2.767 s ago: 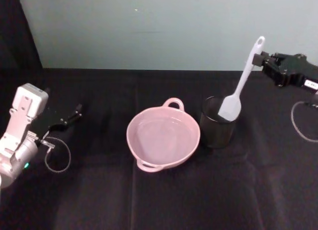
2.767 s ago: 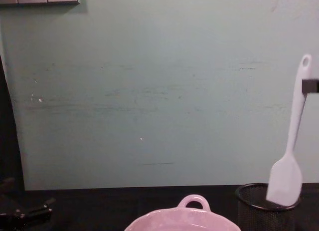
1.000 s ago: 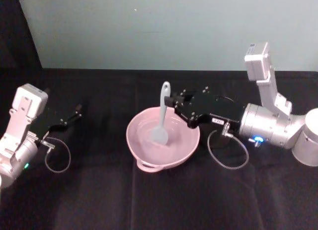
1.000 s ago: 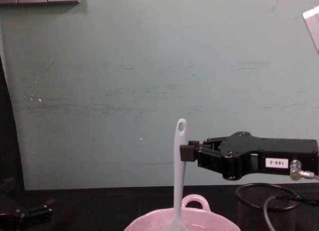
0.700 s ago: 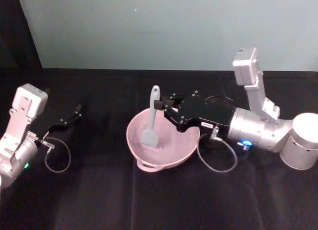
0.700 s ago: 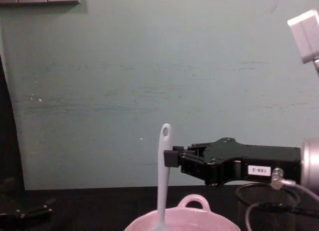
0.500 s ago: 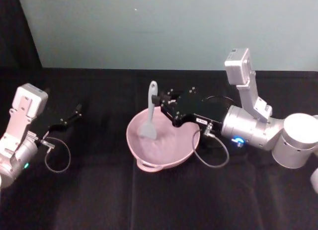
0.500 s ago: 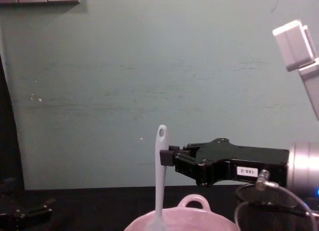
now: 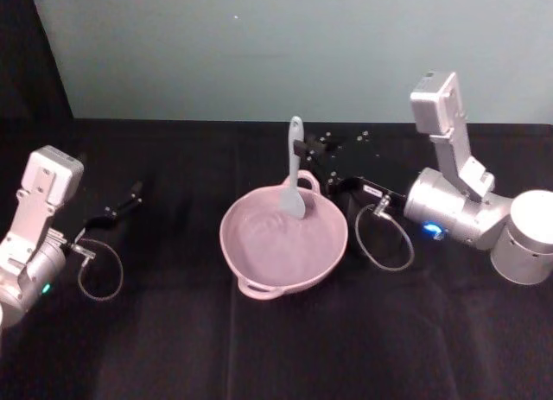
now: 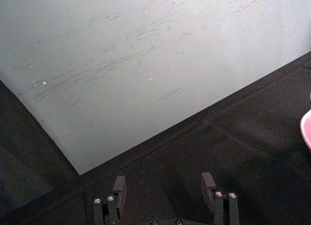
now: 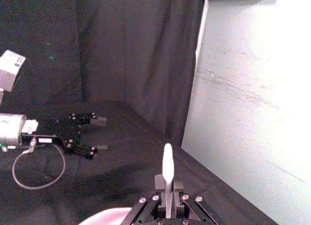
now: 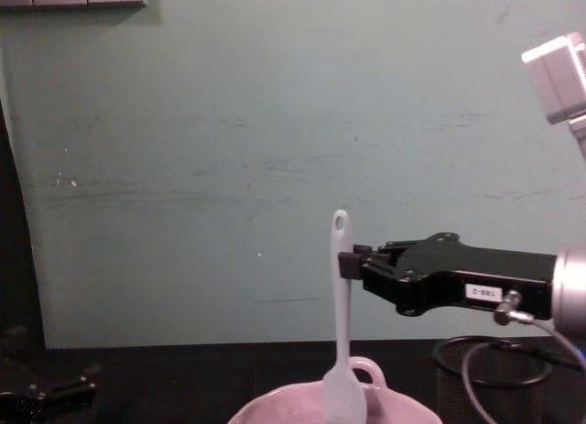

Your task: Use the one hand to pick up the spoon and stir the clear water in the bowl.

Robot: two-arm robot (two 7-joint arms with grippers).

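Right tool (image 9: 302,149) clenched on the spoon (image 9: 295,171), pinching the handle high up, just below the oval hole at the tip; the chest view shows the same grip (image 12: 346,259) with the spoon (image 12: 341,332) hanging near upright, paddle head down. The head sits low at the far side of the bowl (image 9: 226,243), close beside the loop handle on the rim. Whether the paddle is actually in the water cannot be told. The bowl stands mid-table on the black cloth (image 9: 173,348), and the black mesh cup (image 12: 499,387) stands just to its right, under the right arm. Left tool (image 9: 121,203) parked well off to the left on the table, fingers spread with nothing between them (image 10: 164,186). Handling judgement: the spoon looks light and stiff, smooth plastic. A hold this near the tip leaves a long lever, so drag on the broad flat paddle could swing or twist the handle within the pinch; a grip lower on the handle would steady it. The bowl is glossy ceramic, probably heavy enough to stay put, but a hard knock from the paddle against its wall could shift it or slop water over the rim.
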